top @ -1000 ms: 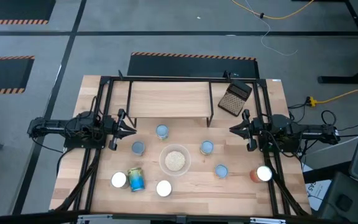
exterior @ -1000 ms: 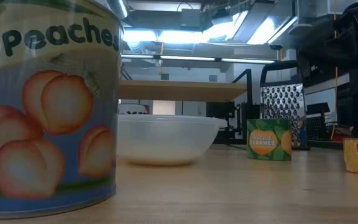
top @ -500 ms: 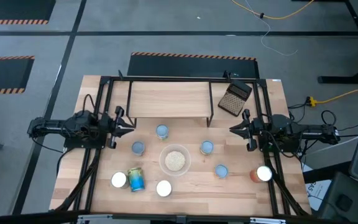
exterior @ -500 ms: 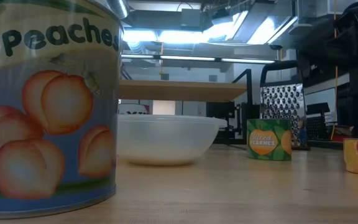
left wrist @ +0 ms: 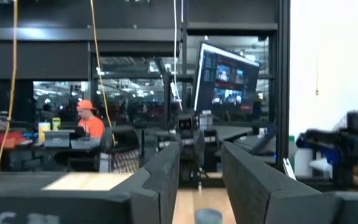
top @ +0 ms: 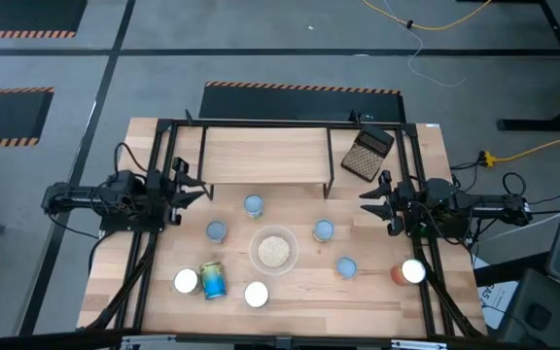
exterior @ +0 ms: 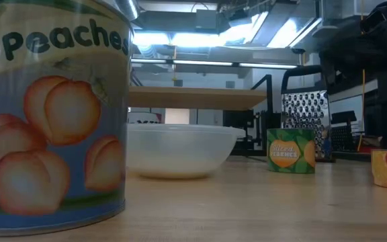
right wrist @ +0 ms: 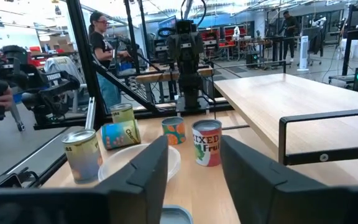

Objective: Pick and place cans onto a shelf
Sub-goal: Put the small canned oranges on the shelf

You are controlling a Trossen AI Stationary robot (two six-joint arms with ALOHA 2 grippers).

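Left gripper (top: 198,189) had drifted up-left a bit, jaws spread, holding nothing; right gripper (top: 367,199) had stayed put, also open and empty. Centre bowl (top: 274,251) held pale grains, shelf (top: 263,156) bare.

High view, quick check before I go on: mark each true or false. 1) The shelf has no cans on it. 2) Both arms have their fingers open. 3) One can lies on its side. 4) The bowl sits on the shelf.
1) True: the shelf top is bare.
2) True: the left gripper and right gripper are open and hold nothing.
3) True: the blue-green can lies tipped over.
4) False: the glass bowl stands on the table, among the cans.
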